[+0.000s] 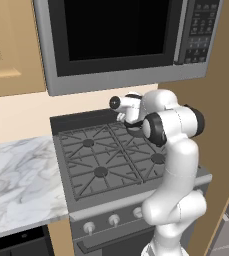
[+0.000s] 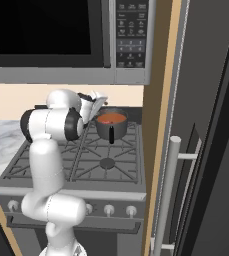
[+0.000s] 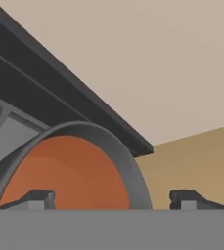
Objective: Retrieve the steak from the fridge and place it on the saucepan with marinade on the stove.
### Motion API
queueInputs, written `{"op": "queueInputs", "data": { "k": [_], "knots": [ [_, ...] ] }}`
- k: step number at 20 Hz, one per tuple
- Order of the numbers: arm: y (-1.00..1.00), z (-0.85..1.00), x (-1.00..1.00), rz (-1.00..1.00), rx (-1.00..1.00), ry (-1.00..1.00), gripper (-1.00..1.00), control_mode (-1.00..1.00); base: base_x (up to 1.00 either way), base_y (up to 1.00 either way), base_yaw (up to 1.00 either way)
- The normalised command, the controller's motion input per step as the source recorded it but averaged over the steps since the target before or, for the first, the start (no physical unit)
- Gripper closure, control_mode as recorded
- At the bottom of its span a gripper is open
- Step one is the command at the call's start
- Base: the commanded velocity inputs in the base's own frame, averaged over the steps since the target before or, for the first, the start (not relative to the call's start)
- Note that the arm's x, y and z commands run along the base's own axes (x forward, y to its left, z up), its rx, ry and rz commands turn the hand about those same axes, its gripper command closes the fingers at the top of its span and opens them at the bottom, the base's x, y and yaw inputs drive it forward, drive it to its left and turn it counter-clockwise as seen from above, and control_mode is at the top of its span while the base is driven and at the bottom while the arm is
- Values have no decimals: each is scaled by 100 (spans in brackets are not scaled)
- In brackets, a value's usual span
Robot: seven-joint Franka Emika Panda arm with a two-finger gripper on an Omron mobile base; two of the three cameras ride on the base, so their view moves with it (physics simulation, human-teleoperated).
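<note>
from the left, the arm bends over the stove [image 1: 101, 160], hand at the back right burner. from the right, the saucepan [image 2: 111, 123] sits there, orange-red marinade [image 2: 111, 118] inside, fridge [image 2: 206, 150] alongside. hand view: gripper [image 3: 111, 200] spread wide, holding nothing, above the marinade; no steak visible inside.

The saucepan [image 2: 111, 125] was dark grey with a black handle, and the marinade [image 2: 110, 117] in it was orange-red. The stove [image 1: 106, 155] was grey, its grates [image 1: 93, 160] black and its knobs [image 2: 109, 209] pale grey. The table [image 1: 16, 180] was white marble with grey veins. The microwave [image 1: 121, 40] had a silver-grey frame, a black window and a dark keypad. The arm [image 1: 173, 165] was white with dark joints. The wall [image 1: 16, 112] was cream, the cabinet [image 1: 8, 45] tan. The fridge [image 2: 206, 150] was dark grey with a lighter grey handle [image 2: 167, 195].
</note>
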Motion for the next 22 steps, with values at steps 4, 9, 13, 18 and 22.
{"op": "queueInputs", "data": {
  "k": [4, 9, 13, 18, 22],
  "knots": [
    [0, 0, 0, 0, 0, -1, -100, -100, 0, 0, 0],
    [0, 0, -7, 0, 0, -1, -100, -100, 0, 0, 0],
    [0, 0, -30, 0, 0, 0, -100, -100, 0, 0, 0],
    [3, 0, -59, 0, 0, 0, -100, -100, 0, 0, 0],
    [13, 11, -86, 0, 0, -6, -100, -100, 0, 0, 0]
  ]
}}
